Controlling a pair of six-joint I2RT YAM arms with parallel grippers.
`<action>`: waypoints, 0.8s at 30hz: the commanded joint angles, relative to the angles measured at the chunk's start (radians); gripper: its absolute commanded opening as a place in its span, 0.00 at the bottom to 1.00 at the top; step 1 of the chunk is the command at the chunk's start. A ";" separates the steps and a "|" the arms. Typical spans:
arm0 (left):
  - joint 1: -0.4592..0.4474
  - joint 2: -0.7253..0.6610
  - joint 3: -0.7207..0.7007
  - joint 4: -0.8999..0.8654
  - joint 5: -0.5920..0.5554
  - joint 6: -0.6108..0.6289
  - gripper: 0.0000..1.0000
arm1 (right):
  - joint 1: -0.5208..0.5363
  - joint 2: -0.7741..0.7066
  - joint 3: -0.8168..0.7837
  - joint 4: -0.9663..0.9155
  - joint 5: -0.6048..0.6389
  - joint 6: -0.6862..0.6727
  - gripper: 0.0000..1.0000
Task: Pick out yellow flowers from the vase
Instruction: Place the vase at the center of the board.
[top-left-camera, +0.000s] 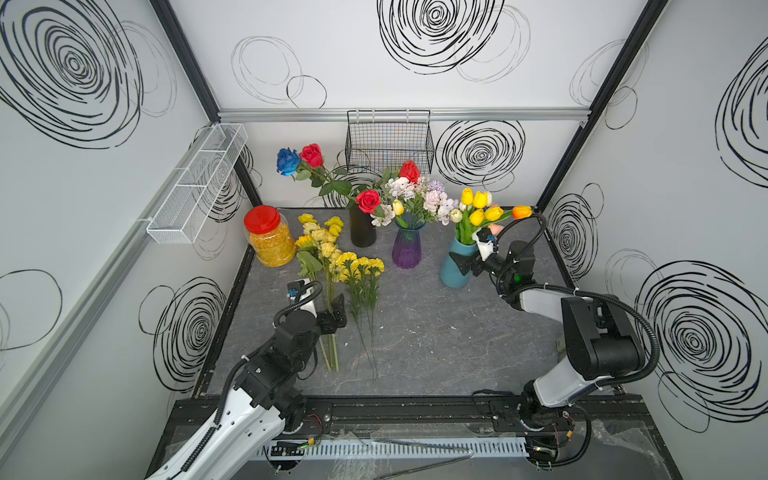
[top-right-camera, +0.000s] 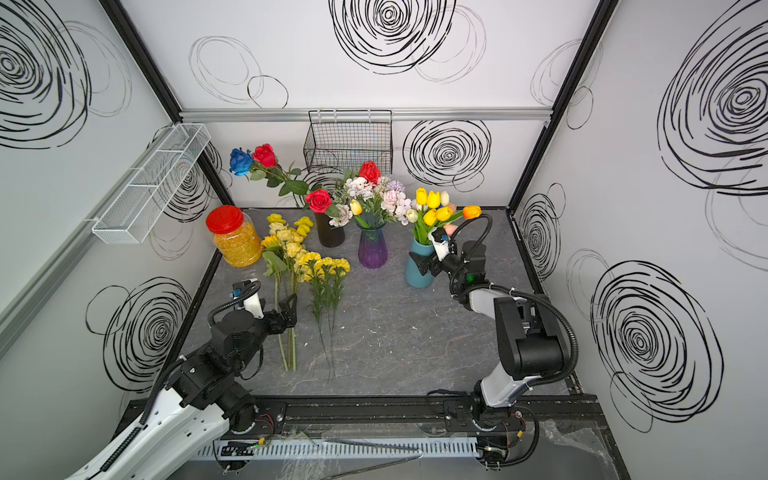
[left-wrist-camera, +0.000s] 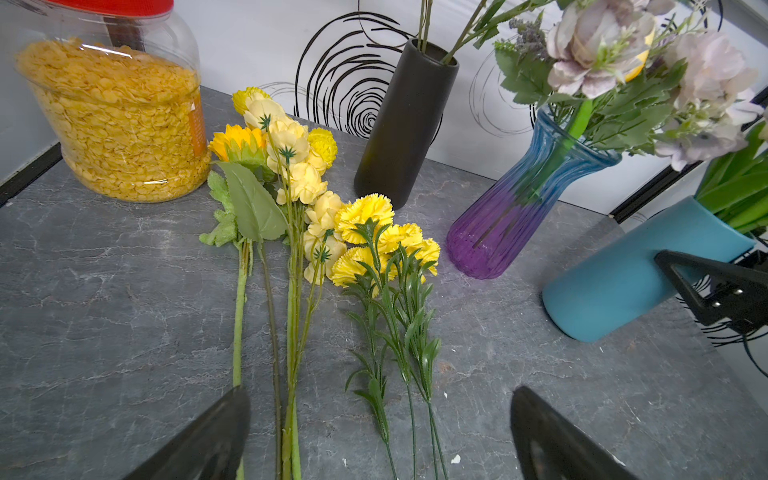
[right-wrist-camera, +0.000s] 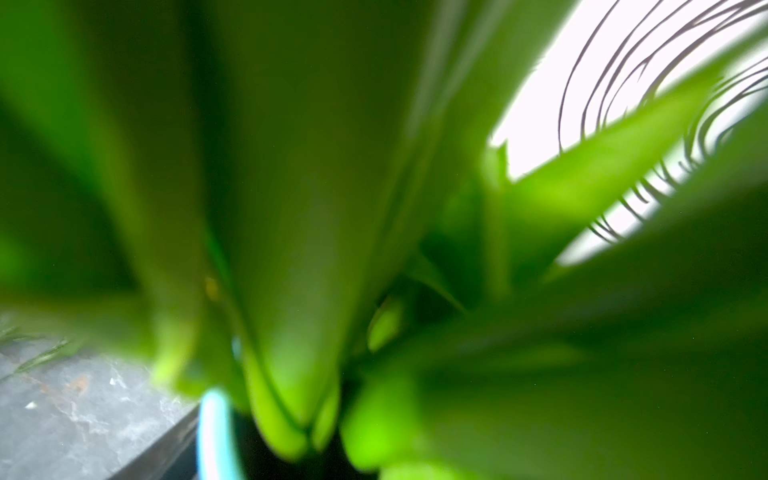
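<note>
1. Left claw (left-wrist-camera: 378, 390) of mine hangs wide open and empty over the green stems on the table (top-left-camera: 436, 332).
2. Beyond it, picked yellow flowers (top-left-camera: 332, 253) lie side by side, a sorted pile apart from the vases.
3. Farther off, my right claw (top-left-camera: 466, 258) noses in at the teal vase (top-left-camera: 451, 274), presumably for the yellow tulips (top-left-camera: 478, 208) standing there. Leaves hide its jaws, so I cannot tell their gap.
</note>
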 joint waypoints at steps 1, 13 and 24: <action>0.010 -0.003 0.001 0.004 -0.019 0.006 0.99 | -0.010 -0.049 -0.036 0.015 0.006 0.010 1.00; 0.010 -0.007 0.000 0.004 -0.019 0.005 0.99 | -0.013 -0.124 -0.148 0.064 0.008 0.006 1.00; 0.013 -0.005 0.000 0.015 -0.002 0.007 0.99 | -0.023 -0.301 -0.312 0.130 0.157 0.086 0.88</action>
